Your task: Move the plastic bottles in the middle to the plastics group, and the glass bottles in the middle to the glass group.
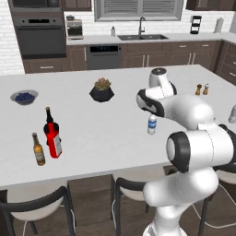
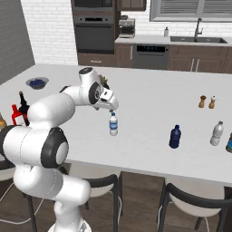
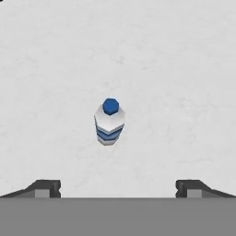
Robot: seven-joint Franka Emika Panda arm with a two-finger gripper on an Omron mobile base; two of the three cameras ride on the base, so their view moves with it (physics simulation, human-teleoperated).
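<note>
A clear water bottle (image 1: 152, 124) (image 2: 113, 124) with a blue label stands upright mid-counter. From above its cap looks blue (image 3: 109, 120). My gripper (image 2: 111, 109) (image 3: 117, 189) hangs just above it, open, fingertips wide apart with nothing between them. The squat dark-blue bottle (image 2: 175, 137) stands to the right, a short way from the pale whitish-grey bottle (image 2: 217, 133) (image 1: 233, 113). At the left, the flat red bottle (image 1: 55, 144) (image 2: 15, 114) stands beside the dark round-bellied bottle (image 1: 48, 120) (image 2: 22, 106) and the amber beer bottle (image 1: 38, 150).
A potted plant (image 1: 102, 90) and a bowl of blue fruit (image 1: 24, 97) sit toward the back. Salt and pepper shakers (image 1: 202, 89) (image 2: 207, 102) stand at the far right. Another bottle (image 2: 229, 142) shows partly at the right edge. Stools (image 1: 131, 189) line the counter's near side.
</note>
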